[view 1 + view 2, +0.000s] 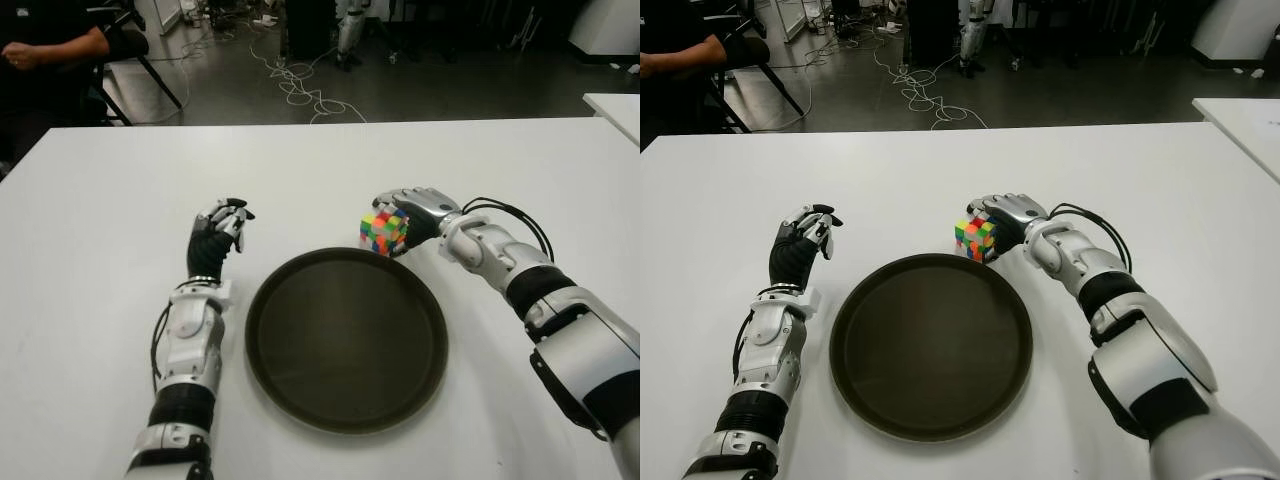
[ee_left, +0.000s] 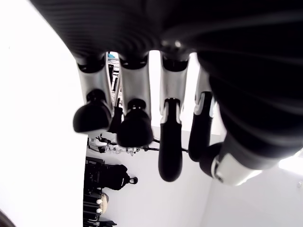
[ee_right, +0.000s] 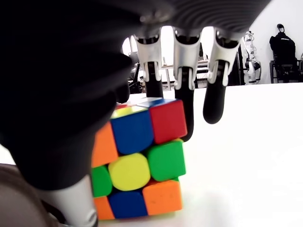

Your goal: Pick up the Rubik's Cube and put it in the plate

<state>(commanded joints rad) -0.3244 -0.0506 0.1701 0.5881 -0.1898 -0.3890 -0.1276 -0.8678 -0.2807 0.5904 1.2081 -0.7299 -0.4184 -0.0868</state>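
dark round plate (image 1: 346,340) lies nearest on the white surface (image 1: 120,180). just past its far rim the cube (image 1: 384,231) sits on the surface, the right hand (image 1: 420,213) wrapped over it, fingers (image 3: 187,90) curled against its sides. left hand (image 1: 215,235) shows left of the plate, fingers loosely bent, holding nothing.

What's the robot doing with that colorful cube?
The robot's right hand is wrapped around the Rubik's Cube, which sits on the white table right at the far edge of the dark round plate. The plate has nothing in it yet, so the cube has not been put there. The left hand shows on the other side of the plate, fingers loose and holding nothing.
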